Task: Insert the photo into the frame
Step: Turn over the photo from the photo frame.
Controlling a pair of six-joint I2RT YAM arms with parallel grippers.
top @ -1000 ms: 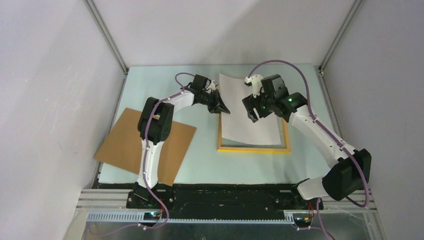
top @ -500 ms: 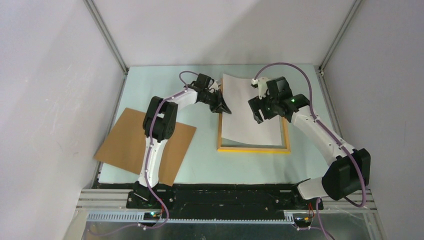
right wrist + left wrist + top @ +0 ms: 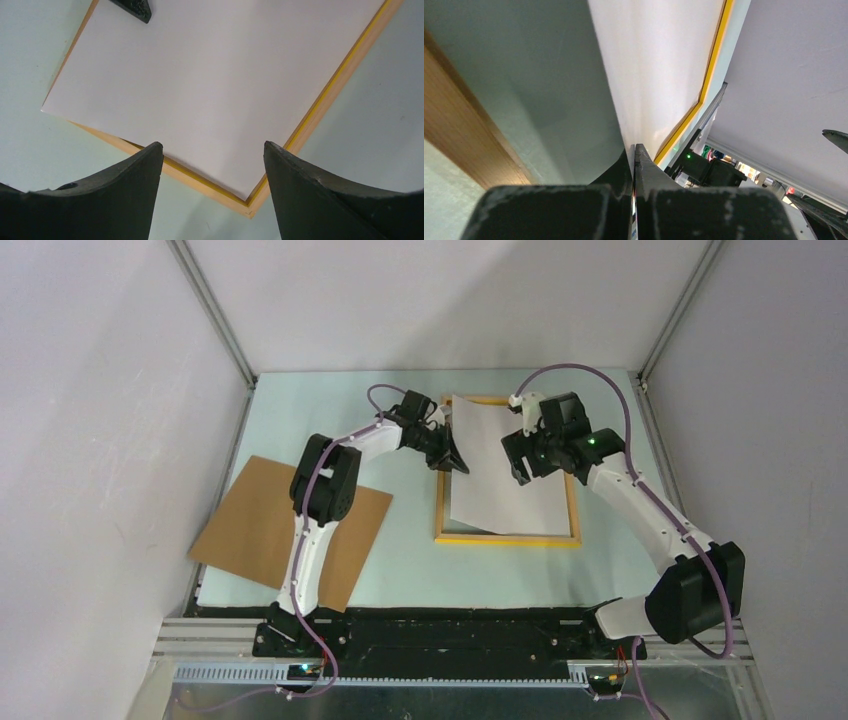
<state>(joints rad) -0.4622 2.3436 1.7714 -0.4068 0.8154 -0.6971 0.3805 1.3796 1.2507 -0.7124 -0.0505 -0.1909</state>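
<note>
Left: brown backing board (image 3: 250,530) flat on the pale green table (image 3: 400,560). Centre: left gripper (image 3: 634,150), its 2 jaws pressed shut on the left edge of the photo (image 3: 490,490). The photo lies white side up, skewed over the frame (image 3: 508,538), with 1 far corner overlapping a rail. Right: right gripper (image 3: 212,147) above the photo's far part, jaws spread wide, holding nothing.
</note>
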